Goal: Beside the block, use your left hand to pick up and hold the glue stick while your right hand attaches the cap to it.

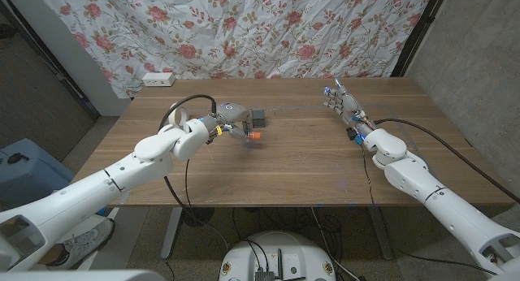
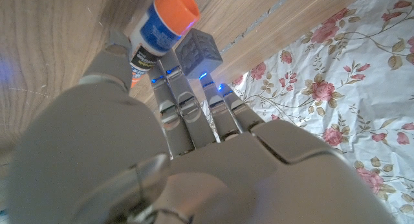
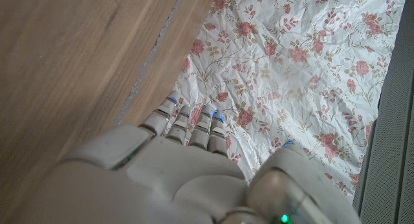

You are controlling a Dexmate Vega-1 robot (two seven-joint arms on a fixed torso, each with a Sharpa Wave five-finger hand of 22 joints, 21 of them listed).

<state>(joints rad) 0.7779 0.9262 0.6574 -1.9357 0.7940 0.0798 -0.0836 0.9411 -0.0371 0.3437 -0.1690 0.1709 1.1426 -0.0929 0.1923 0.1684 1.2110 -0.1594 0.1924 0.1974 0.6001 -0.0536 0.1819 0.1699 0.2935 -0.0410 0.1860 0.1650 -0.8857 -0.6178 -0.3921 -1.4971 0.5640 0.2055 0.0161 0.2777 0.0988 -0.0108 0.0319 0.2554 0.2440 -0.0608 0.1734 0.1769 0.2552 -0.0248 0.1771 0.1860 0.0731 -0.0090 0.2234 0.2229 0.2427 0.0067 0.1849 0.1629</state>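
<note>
My left hand pinches the glue stick between thumb and fingers, just above the table with its shadow below. In the left wrist view the glue stick has a white and blue label and an orange end pointing away from my left hand. The small grey block stands right beside it on the table, and the block almost touches my fingertips. My right hand stands far off at the back right with fingers straight forward, holding nothing; the right hand faces the cloth.
A floral cloth hangs behind the wooden table. A white power strip lies at the back left corner. A black cable runs along my right arm.
</note>
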